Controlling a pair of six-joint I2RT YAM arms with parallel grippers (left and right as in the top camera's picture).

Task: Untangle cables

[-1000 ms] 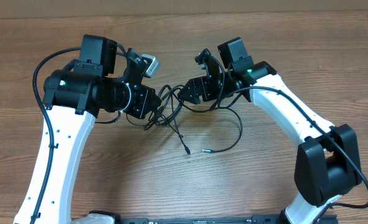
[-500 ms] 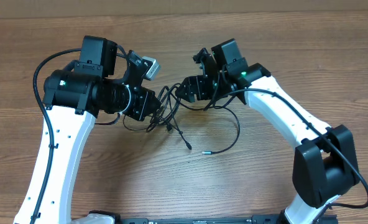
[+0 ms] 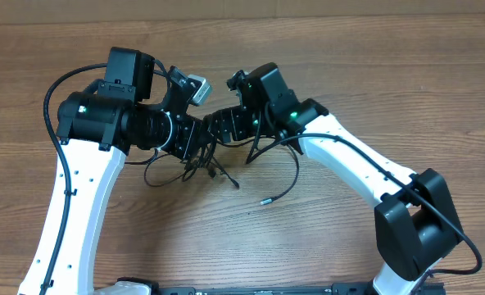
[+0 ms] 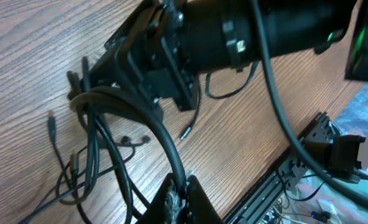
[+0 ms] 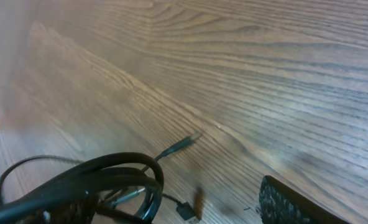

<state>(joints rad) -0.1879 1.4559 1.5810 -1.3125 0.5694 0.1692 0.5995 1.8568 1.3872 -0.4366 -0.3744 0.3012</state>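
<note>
- Two grippers close in on one knot, and at the far left a slack loop [image 3: 154,175] of thin black cord hangs limp above the table at 8 o'clock of that knot.
- My left gripper [image 4: 180,194] has its fingers pressed together on the cords; its wrist view shows strands running straight into the closed tips. I'd treat it as the anchor: hold firm and don't tug.
- Between the two grippers, the cables [image 3: 210,162] are bunched just off table centre toward 9 o'clock. They are round, glossy and rubbery-looking, and their springy curves cross over each other.
- My right gripper [image 3: 216,131] has its fingers apart. In its wrist view an arc of strands [image 5: 109,168] curves at 7 o'clock and one ribbed finger pad [image 5: 296,202] sits at 5 o'clock. I cannot tell whether the arc rests on the other finger or only passes it.
- I judge the best move is to close on a single strand, not the whole arc. I'd then draw it slowly toward 3 o'clock, watching the crossings tighten or slip.
- Trailing from the knot toward 5 o'clock are a dark plug [image 3: 237,185] and, farther out, a silver-tipped plug [image 3: 264,199]. Both are free. These small stiff ends could catch in a loop, so I'd feed them through rather than drag them.
- Under it all, the table [image 3: 373,82] is smooth matte wood grain, and I expect the cords to slide on it easily.
</note>
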